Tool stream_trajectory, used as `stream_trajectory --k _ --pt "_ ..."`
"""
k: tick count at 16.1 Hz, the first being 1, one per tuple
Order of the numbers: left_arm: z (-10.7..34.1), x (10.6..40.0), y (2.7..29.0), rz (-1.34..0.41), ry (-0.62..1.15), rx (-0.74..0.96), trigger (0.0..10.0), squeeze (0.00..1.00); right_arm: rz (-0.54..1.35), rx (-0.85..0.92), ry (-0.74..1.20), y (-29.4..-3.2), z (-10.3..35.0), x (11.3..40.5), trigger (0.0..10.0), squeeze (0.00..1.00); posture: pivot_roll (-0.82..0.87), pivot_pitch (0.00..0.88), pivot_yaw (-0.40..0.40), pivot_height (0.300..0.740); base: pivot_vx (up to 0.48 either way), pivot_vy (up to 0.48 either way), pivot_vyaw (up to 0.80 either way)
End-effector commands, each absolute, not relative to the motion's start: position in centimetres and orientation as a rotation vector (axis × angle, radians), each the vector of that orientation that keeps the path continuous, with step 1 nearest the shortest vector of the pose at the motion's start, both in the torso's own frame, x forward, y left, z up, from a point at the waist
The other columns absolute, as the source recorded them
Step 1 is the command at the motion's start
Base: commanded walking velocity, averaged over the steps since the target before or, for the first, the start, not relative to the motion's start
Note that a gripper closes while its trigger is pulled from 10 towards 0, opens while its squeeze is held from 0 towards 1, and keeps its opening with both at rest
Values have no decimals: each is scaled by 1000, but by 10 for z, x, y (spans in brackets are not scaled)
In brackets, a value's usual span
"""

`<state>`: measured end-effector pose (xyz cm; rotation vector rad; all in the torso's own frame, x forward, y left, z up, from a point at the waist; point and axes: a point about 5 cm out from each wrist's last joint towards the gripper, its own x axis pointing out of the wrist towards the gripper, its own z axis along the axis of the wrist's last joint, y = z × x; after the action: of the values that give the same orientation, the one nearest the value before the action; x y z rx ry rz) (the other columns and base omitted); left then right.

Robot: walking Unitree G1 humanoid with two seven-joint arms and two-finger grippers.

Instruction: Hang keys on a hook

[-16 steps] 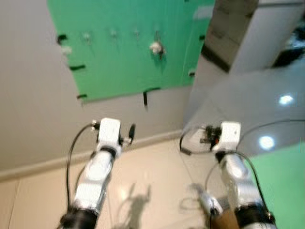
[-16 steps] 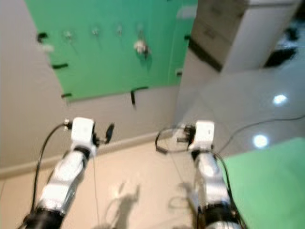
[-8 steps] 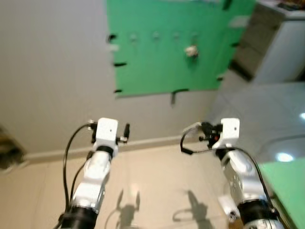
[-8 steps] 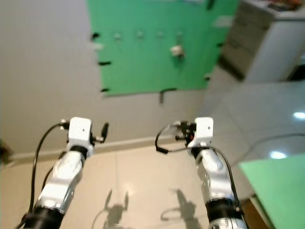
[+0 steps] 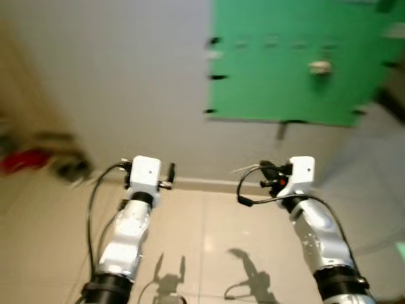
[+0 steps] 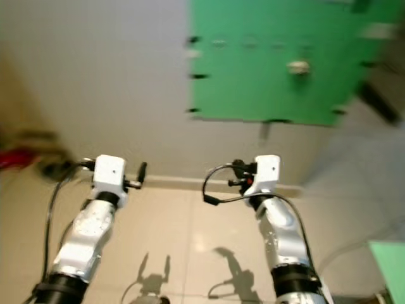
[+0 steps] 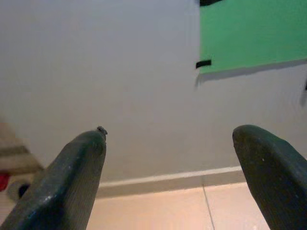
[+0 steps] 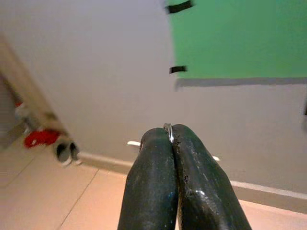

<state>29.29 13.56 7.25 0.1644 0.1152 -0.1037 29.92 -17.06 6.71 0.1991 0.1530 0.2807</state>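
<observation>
A thin silver key ring (image 8: 168, 130) peeks out at the tips of the right gripper (image 8: 171, 139), whose two black fingers (image 8: 192, 182) are pressed tight together on it; only that sliver of metal can be made out, and the keys themselves are hidden. In the head view the right gripper (image 5: 269, 172) sits at about four o'clock from the centre, held out in front of the robot over the pale tiled floor (image 5: 209, 228), facing the grey wall (image 5: 114, 82).

Up at about one o'clock on that wall is a green board (image 5: 297, 69) fixed with strips of black tape (image 5: 216, 77). A row of small hooks (image 5: 272, 43) runs across its upper part, blurred, and a small whitish object (image 5: 319, 66) hangs from one towards the right end of the row. The board is well apart from the right gripper, higher and farther off.

The left gripper (image 7: 172, 158) is held out at about eight o'clock, level with the other, its fingers (image 7: 72, 177) spread wide with nothing between them; beyond the gap are the wall and its pale skirting board (image 7: 163, 179).

Far off at nine o'clock, by the foot of the wall, lie a red thing (image 5: 22, 159) and a dark shoe-like shape (image 5: 69, 168), both too blurred to name.
</observation>
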Motion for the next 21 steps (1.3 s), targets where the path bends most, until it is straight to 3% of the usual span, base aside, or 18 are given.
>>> stream_trajectory --k 1,8,10,12,21 --pt "75 294 138 -99 112 180 10000 0 287 216 128 -170 74 301 10000 27 -27 0 2 740 0 0 631" --pt "92 313 148 -119 54 219 10000 0 360 85 125 -173 111 319 10000 0 -38 0 -18 740 0 0 156" --pt "95 317 150 -113 49 217 10000 0 379 494 133 -167 136 327 10000 0 -34 0 -18 740 0 0 0" --pt "95 317 150 -118 44 221 10000 0 514 649 166 -156 144 321 10000 0 -29 0 -17 740 0 0 0" --pt "91 314 144 -129 50 214 10000 0 822 843 199 -138 177 297 10000 0 -26 0 -43 740 0 0 0"
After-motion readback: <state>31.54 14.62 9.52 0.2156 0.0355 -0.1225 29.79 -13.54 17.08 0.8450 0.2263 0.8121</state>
